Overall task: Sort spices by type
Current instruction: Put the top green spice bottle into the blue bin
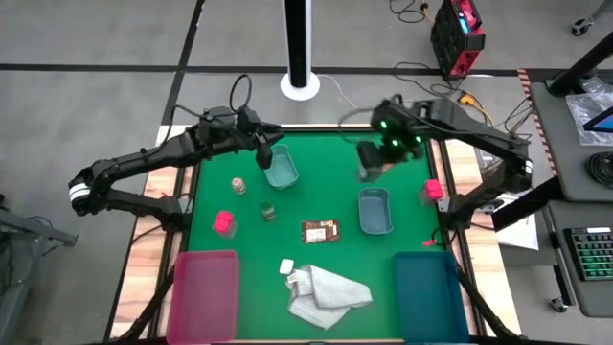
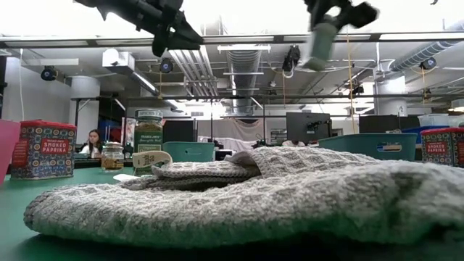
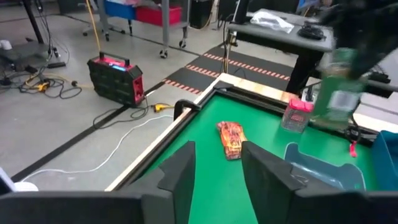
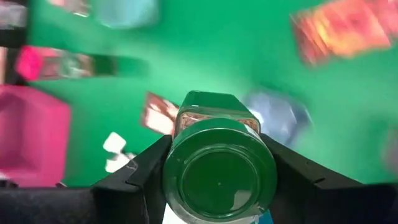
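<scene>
Gripping a green-lidded jar [image 4: 219, 167] in the right gripper [image 4: 217, 171], fingers clenched on its sides, lifted above the mat just beside the right tray [image 1: 374, 210]. Hovering with the left gripper [image 3: 214, 177] released over the left tray [image 1: 282, 168], holding nothing. Probably handling as light, rigid and smooth, likely slippery under a loose pinch; squeezing across the body below the lid seeming safest. Standing left of that right tray: another green jar [image 1: 268, 210], a clear jar [image 1: 238, 185], a red-lidded spice jar.

Right pincer [image 4: 217, 180] clamped; left pincer [image 3: 214, 171] agape
</scene>
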